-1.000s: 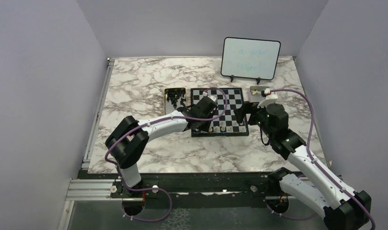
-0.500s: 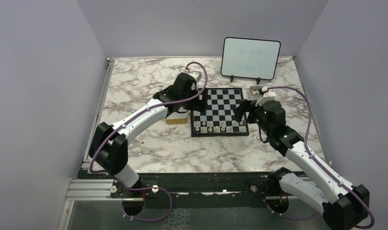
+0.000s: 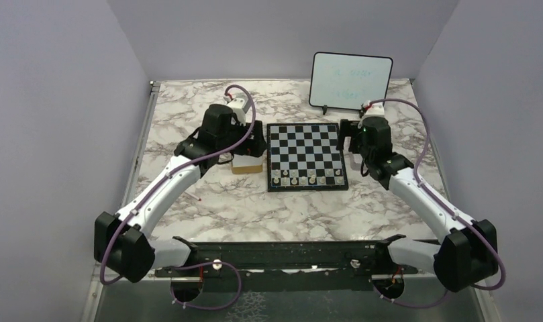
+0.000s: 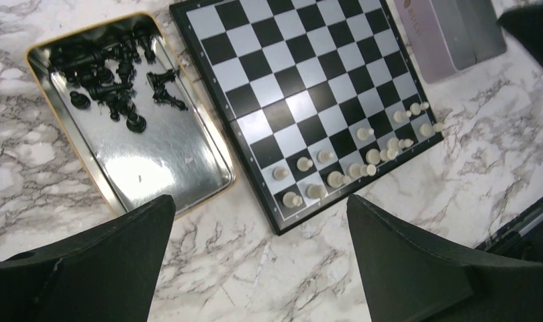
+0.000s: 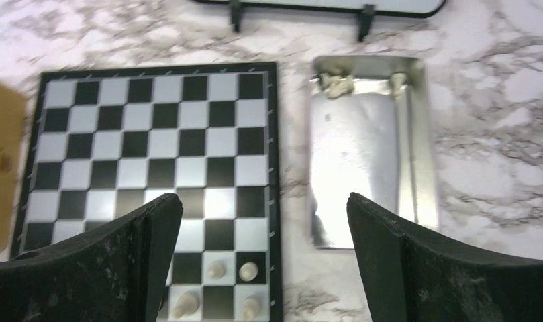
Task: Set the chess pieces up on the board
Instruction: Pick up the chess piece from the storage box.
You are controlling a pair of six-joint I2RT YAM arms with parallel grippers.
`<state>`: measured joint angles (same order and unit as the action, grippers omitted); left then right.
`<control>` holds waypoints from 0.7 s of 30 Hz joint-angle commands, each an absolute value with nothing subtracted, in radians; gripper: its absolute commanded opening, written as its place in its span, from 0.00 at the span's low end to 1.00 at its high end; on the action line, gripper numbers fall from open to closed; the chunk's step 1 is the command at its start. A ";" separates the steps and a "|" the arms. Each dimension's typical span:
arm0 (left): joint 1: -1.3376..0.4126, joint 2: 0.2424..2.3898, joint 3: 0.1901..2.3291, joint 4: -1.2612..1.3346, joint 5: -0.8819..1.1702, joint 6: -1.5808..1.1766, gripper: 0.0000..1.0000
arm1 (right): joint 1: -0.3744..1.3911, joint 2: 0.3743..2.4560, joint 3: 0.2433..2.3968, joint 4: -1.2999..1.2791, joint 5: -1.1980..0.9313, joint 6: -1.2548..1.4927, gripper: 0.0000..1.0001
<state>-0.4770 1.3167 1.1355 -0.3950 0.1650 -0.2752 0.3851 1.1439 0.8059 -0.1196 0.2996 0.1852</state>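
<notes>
The left jaws have pulled off the near-left corner of the board [image 3: 305, 151] and hang wide, empty, over the left tray [image 4: 154, 174] of black pieces [image 4: 111, 84]. The right jaws, also wide and empty, have shifted to the right tray [image 5: 362, 174], which holds a few cream pieces [image 5: 337, 83]. The chess pieces [image 4: 349, 161] on the board stand in its near two rows, so the white side looks nearly filled and black not started.

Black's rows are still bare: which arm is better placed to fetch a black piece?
Left, probably. The left gripper is open beside the tray of black pieces, left of the board; the right gripper is beyond it, over the silver tray.
</notes>
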 commanded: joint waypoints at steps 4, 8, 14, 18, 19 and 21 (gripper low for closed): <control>-0.471 1.136 0.942 -0.298 0.185 -0.229 0.99 | 0.125 1.278 0.890 -0.036 0.152 0.181 0.86; -0.469 1.093 0.897 -0.291 0.200 -0.220 0.99 | 0.029 1.370 0.899 0.042 0.081 0.201 0.66; -0.469 1.091 0.876 -0.334 0.207 -0.167 0.99 | -0.020 1.519 0.947 0.117 0.038 0.183 0.35; -0.469 1.082 0.859 -0.335 0.245 -0.139 0.99 | -0.048 1.610 0.978 0.154 0.011 0.163 0.31; -0.469 1.081 0.859 -0.336 0.247 -0.135 0.99 | -0.053 1.629 0.983 0.168 0.005 0.158 0.30; -0.469 1.080 0.861 -0.337 0.243 -0.131 0.99 | -0.071 1.670 0.997 0.188 -0.042 0.148 0.31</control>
<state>-0.4767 1.1114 0.8669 -0.3416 0.2024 -0.1719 -0.0387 1.6081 0.9539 0.1001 0.0418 0.1768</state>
